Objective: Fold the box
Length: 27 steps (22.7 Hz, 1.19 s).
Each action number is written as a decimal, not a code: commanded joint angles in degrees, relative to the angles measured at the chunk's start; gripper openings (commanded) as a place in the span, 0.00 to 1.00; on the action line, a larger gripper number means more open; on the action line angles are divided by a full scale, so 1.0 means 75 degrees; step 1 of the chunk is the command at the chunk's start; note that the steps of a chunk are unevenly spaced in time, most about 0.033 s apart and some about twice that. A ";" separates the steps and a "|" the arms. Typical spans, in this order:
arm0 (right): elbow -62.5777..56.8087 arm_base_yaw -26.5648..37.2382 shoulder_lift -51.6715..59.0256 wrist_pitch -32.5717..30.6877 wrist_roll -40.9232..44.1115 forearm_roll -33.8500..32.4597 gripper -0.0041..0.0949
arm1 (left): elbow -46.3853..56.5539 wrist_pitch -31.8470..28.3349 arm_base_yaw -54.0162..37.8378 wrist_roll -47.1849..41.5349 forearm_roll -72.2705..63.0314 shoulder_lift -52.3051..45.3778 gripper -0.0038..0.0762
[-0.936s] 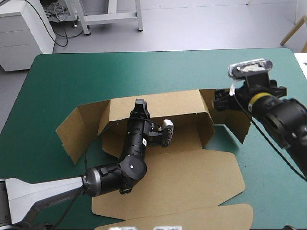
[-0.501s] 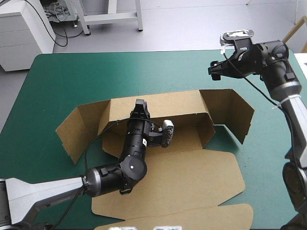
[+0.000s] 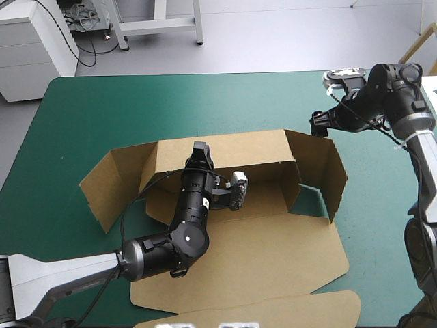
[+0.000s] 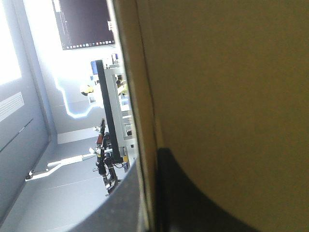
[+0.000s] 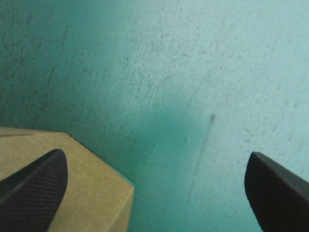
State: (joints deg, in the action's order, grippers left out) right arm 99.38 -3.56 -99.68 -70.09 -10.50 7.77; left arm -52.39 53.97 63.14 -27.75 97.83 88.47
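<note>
Clamping the brown board wall of the box (image 3: 259,147), left jaws pinch; right jaws stand apart.

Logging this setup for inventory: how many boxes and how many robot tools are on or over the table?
Brown box: 1
Black tools: 2, the left tool and the right tool
Total: 3

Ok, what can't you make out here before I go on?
- Left gripper, far finger: high view, behind the box wall; blurred in its wrist view.
- Right gripper touching the right flap or not: high view, it covers the flap's corner; its wrist view doesn't settle it.
- Near flap: cut by the high view's bottom edge.
- Box floor: partly under the left arm.
</note>
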 commanded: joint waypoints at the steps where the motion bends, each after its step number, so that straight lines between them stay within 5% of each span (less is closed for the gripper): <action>1: -0.0320 0.0072 0.0682 0.0140 -0.0293 0.0023 0.95 | -0.0143 0.0396 0.0036 0.0079 0.0819 -0.0258 0.04; 10: -0.1881 0.0138 0.1770 0.0246 -0.1112 0.1272 0.95 | -0.0143 0.0411 0.0036 0.0079 0.0819 -0.0258 0.04; 22: -0.5227 0.0039 0.3580 0.2584 -0.4370 0.4181 0.95 | -0.0143 0.0411 0.0036 0.0079 0.0819 -0.0258 0.04; 27: -0.6022 -0.0615 0.3601 0.3826 -0.5142 0.4277 0.95 | -0.0143 0.0411 0.0036 0.0110 0.0819 -0.0258 0.04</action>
State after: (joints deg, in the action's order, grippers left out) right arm 55.08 -5.88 -74.48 -47.95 -45.10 36.81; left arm -52.39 54.11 63.14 -27.70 97.77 88.47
